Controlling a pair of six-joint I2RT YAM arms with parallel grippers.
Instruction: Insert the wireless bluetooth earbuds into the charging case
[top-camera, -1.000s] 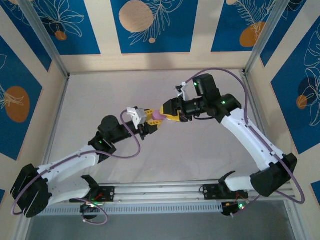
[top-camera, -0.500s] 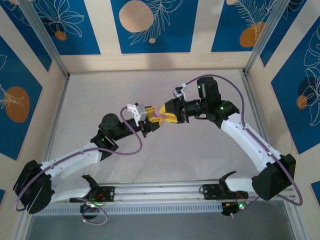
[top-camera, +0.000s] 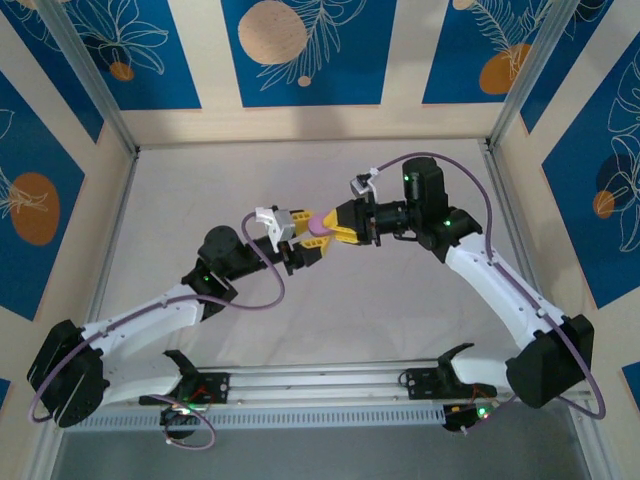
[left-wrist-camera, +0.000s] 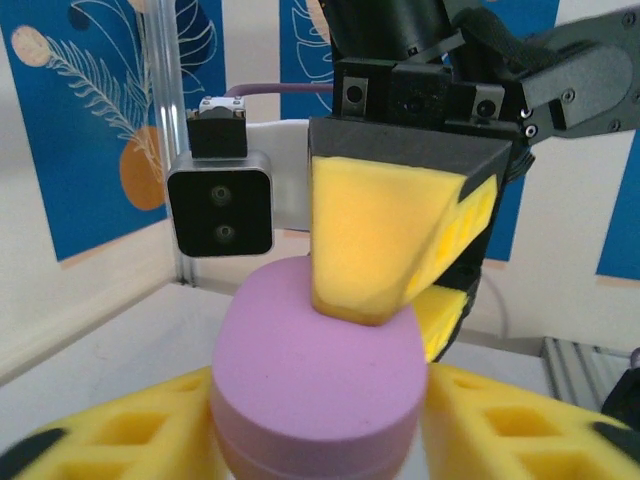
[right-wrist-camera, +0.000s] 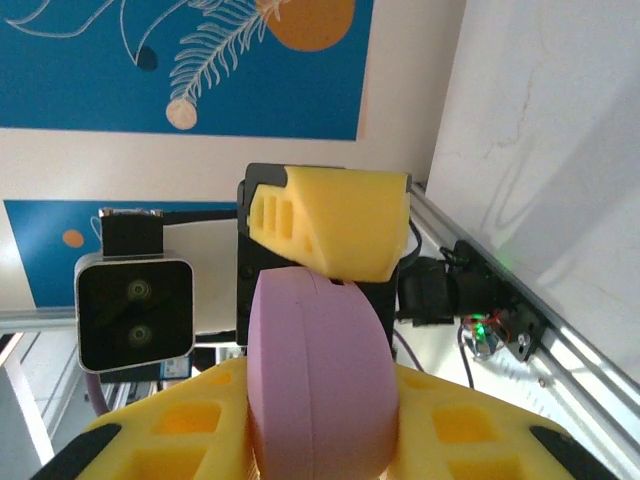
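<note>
Top external: left claw (top-camera: 307, 238) opening, right claw (top-camera: 333, 227) pinches the pink charging case (top-camera: 318, 224) (midair).

L fingers (left-wrist-camera: 500, 425) opening, R fingers (right-wrist-camera: 450, 430) clamped (midair).

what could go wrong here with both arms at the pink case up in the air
The left end effector is opening and the right end effector appears clamped on the pink case, held above the table.
1. If the arms pull or twist unevenly, the case may slip out and drop.
2. In the left wrist view, the right one's yellow finger presses near the case's far edge, so that hold looks shallow.
</note>
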